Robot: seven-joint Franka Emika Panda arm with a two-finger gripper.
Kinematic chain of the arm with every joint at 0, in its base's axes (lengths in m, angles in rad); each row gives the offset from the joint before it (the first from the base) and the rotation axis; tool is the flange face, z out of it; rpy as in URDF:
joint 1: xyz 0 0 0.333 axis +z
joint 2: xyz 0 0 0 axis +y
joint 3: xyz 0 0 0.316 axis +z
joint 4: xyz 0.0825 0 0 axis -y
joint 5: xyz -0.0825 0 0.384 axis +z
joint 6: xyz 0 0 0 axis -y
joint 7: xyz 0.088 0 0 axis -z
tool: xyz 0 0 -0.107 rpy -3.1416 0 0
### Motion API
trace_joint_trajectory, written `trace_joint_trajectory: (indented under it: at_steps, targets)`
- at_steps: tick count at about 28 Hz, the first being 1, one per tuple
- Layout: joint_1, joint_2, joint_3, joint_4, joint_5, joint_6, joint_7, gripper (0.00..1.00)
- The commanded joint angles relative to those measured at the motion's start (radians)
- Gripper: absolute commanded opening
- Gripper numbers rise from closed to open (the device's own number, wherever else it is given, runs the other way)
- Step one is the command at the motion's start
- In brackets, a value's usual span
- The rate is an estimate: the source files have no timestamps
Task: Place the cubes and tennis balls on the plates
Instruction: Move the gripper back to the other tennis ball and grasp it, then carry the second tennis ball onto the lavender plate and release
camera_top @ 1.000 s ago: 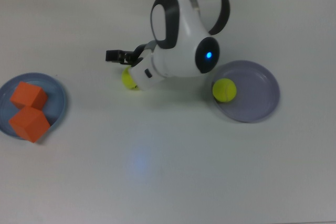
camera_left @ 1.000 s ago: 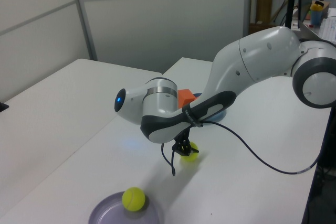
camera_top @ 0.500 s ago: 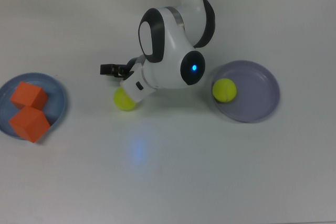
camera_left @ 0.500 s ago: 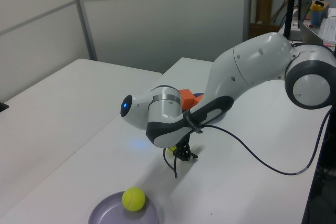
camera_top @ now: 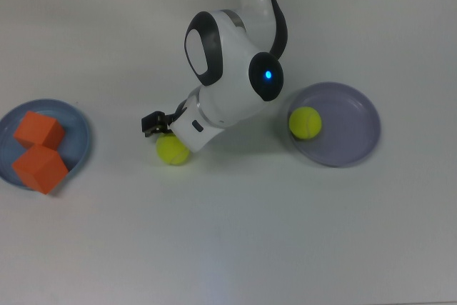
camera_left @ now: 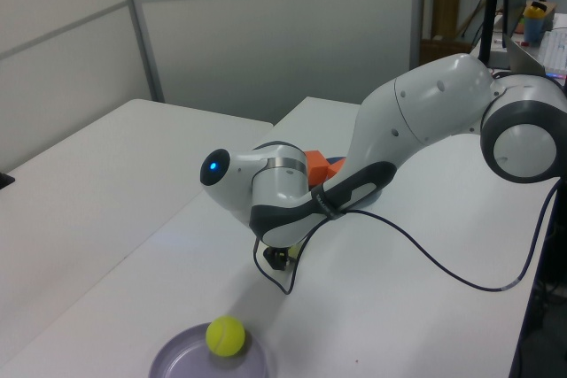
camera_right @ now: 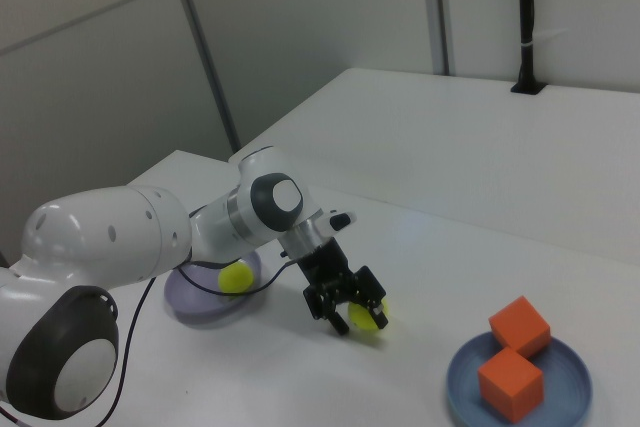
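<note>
One tennis ball [camera_top: 173, 152] is on the table in front of the arm, between the black fingers of my gripper [camera_top: 167, 139], which is open around it. In the right view the gripper [camera_right: 348, 307] straddles this ball [camera_right: 367, 319]; in the left view the arm hides most of it. The other tennis ball [camera_top: 305, 122] lies on the lavender plate [camera_top: 350, 133] at the top view's right. Both orange cubes [camera_top: 39, 131] [camera_top: 41, 168] rest on the blue plate [camera_top: 77, 133] at the top view's left.
The white arm [camera_top: 228, 69] reaches in from the top view's far edge and leans over the table's middle. A black cable [camera_left: 425, 263] hangs from it above the tabletop. A second white table [camera_right: 480, 137] stands behind in the right view.
The gripper and the ball in it have moved toward the top view's bottom, slightly left, and the wrist has turned. The plates, the cubes and the other ball have stayed put.
</note>
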Motion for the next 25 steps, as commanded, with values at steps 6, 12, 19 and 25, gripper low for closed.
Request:
trace_joint_trajectory:
  at_steps: [6,12,19,25]
  targets:
    - [-0.023,0.012,-0.007,-0.011,-0.076,0.162,-0.008,0.82]
    - [-0.023,0.015,-0.007,-0.005,-0.077,0.165,-0.002,0.00]
    - [-0.017,0.001,0.005,0.039,-0.054,0.162,0.001,0.00]
    - [0.005,-0.051,0.127,0.067,-0.039,0.165,0.010,0.00]
